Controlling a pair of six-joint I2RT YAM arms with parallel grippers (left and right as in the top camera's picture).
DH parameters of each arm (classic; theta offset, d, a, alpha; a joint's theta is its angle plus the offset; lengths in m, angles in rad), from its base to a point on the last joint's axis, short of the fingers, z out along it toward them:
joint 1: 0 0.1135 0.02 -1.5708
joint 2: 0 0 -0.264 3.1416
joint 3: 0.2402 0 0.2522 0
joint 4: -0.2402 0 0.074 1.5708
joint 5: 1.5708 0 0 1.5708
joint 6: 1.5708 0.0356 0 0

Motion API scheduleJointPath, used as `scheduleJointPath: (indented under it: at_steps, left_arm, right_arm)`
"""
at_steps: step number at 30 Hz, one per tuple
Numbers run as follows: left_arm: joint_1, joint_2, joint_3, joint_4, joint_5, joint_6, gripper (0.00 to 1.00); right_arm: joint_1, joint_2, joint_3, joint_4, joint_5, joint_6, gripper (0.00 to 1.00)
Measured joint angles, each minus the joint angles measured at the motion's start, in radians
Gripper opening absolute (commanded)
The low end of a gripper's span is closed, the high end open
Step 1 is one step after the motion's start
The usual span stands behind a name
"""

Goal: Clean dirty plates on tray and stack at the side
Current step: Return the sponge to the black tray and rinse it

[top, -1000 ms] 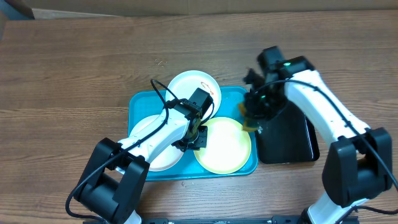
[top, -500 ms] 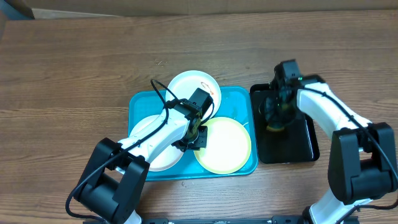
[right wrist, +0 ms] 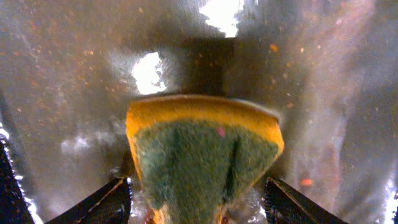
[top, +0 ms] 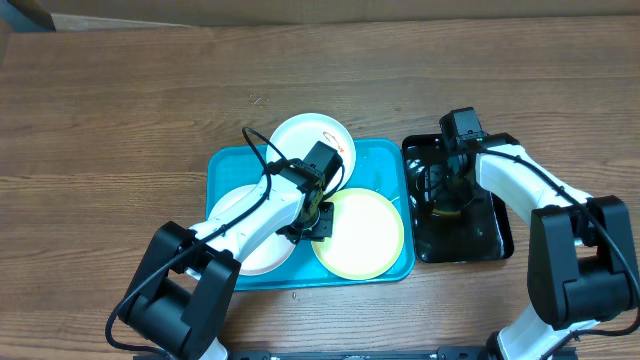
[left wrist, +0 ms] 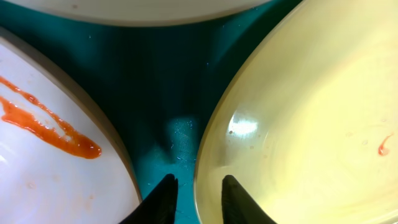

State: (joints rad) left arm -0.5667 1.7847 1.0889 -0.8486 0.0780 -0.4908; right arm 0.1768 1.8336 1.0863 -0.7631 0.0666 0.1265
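Three plates lie on the turquoise tray [top: 225, 165]: a white plate [top: 313, 140] at the back, another white plate [top: 240, 245] at the left with an orange smear [left wrist: 50, 124], and a pale yellow-green plate [top: 362, 235] at the right. My left gripper [top: 318, 218] straddles the yellow-green plate's left rim [left wrist: 200, 155]. Its fingers [left wrist: 163, 198] stand a little apart, one on the tray floor and one inside the plate, clear of the rim. My right gripper [top: 447, 198] is open over a yellow-and-green sponge [right wrist: 205, 155], with a gap on each side.
The sponge rests in a smaller black tray [top: 492, 235] right of the turquoise one. Its floor [right wrist: 323, 74] is wet and speckled orange. A tiny orange mark [left wrist: 383, 145] remains on the yellow-green plate. Bare wooden table [top: 120, 110] surrounds both trays.
My right gripper carried the sponge from the turquoise tray's right edge into the black tray and opened, letting it go. My left gripper's fingers eased slightly apart on the plate rim.
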Motion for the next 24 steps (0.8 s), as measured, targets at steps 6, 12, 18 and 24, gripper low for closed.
scheduleJointPath:
  at_steps: [6, 12, 18, 24]
  left_arm:
    - [0.000, 0.000, -0.012, 0.027, 0.000, 0.000, 0.24]
    - [0.000, 0.001, -0.019, 0.035, 0.000, -0.002, 0.14]
    - [0.000, 0.018, -0.019, 0.040, 0.011, -0.001, 0.07]
    - [0.000, 0.020, -0.019, 0.044, 0.016, 0.000, 0.17]
  right_arm:
    - [0.000, 0.000, 0.000, -0.013, -0.004, 0.016, 0.61]
    - [0.000, 0.000, 0.000, -0.015, -0.011, 0.025, 0.54]
    - [0.000, 0.000, 0.000, -0.026, -0.027, 0.022, 0.04]
    - [0.002, -0.005, 0.000, -0.047, -0.042, 0.026, 0.56]
